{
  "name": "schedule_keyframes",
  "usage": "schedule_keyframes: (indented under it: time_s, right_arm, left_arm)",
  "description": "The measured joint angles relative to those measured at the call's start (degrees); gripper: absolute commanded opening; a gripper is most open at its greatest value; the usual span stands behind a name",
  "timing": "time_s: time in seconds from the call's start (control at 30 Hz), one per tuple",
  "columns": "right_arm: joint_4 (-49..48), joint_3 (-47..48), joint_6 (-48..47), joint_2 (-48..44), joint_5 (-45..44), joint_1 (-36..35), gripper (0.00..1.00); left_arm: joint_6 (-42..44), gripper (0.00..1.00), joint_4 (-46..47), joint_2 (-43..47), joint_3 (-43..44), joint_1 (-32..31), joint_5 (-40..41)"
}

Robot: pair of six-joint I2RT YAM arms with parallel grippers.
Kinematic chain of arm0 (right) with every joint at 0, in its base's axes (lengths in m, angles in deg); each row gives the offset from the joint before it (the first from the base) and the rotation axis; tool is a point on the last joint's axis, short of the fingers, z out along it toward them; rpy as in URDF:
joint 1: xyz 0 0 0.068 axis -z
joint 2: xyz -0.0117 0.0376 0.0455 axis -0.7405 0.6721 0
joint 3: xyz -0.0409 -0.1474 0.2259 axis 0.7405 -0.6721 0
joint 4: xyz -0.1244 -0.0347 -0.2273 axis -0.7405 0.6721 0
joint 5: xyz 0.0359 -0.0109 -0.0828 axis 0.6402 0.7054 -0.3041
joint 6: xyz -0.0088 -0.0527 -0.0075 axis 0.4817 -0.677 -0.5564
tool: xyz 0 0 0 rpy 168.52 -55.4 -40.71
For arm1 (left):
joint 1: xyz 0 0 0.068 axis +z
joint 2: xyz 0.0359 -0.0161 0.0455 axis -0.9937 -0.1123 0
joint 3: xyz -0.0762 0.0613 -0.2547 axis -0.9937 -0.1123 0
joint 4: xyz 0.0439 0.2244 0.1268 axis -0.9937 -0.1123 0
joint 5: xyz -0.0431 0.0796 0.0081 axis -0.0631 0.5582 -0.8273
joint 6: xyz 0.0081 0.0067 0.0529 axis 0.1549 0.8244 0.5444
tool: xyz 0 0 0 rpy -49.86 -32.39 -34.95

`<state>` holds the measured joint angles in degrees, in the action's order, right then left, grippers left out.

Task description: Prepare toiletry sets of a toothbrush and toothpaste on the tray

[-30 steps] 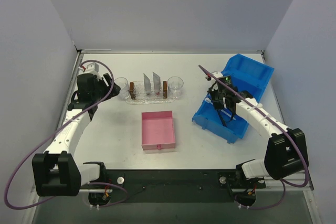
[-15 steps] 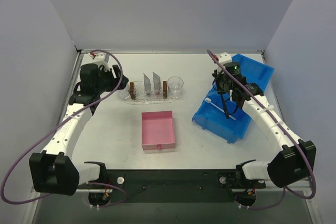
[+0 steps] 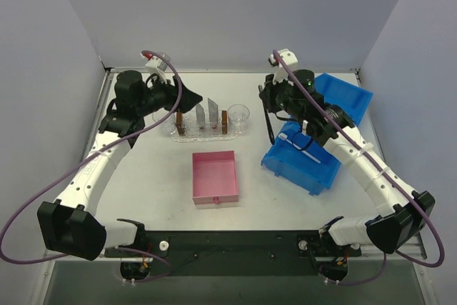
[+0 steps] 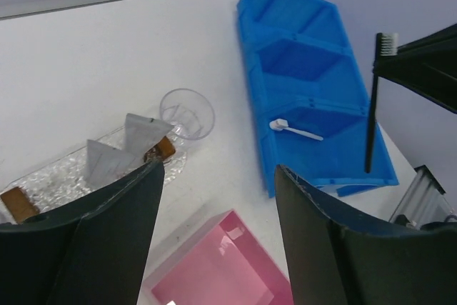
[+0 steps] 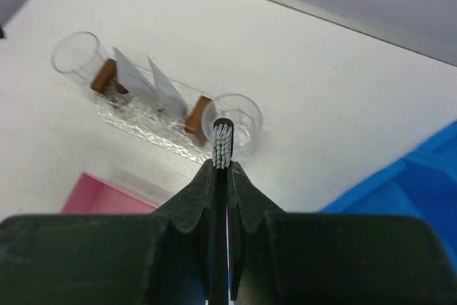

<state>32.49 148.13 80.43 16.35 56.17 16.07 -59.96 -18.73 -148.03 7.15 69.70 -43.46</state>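
The clear bumpy tray point(image 3: 191, 133) stands at the back centre with two brown blocks and two silver-grey toothpaste tubes point(image 3: 201, 114) upright on it. A clear cup point(image 3: 239, 114) stands at its right end and another at its left end point(image 5: 75, 51). My right gripper point(image 3: 271, 103) is shut on a black toothbrush point(image 3: 270, 128) that hangs down, handle low, bristles up point(image 5: 222, 144), to the right of the right cup. My left gripper point(image 3: 173, 100) is open and empty above the tray's left end. A white toothbrush point(image 3: 303, 146) lies in the blue bin point(image 3: 325, 105).
A square pink box point(image 3: 214, 176) sits in front of the tray. The blue bin lies tilted at the right, under the right arm. Grey walls close in the table on the left, back and right.
My right gripper has lifted the black toothbrush out of the blue bin and carried it left toward the tray. My left gripper has swung right, from the table's left side to above the tray's left end.
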Motion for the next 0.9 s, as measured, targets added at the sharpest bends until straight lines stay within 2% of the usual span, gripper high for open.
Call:
schedule_keyframes:
  time_s: [0.4, 0.6, 0.9]
  right_arm:
    - [-15.4, 6.9, 12.3, 9.0, 9.6, -5.5, 0.00]
    - [-20.7, 7.6, 15.6, 9.4, 12.2, -5.5, 0.00]
    - [-24.1, 8.2, 17.2, 9.9, 14.0, -5.5, 0.00]
  left_arm:
    - [-15.4, 0.75, 16.6, -0.6, -2.3, -3.0, -11.2]
    - [-19.1, 0.75, 18.6, -0.6, -5.7, -3.4, -11.5]
    - [-19.9, 0.74, 19.1, -2.2, -5.2, -6.1, -11.9]
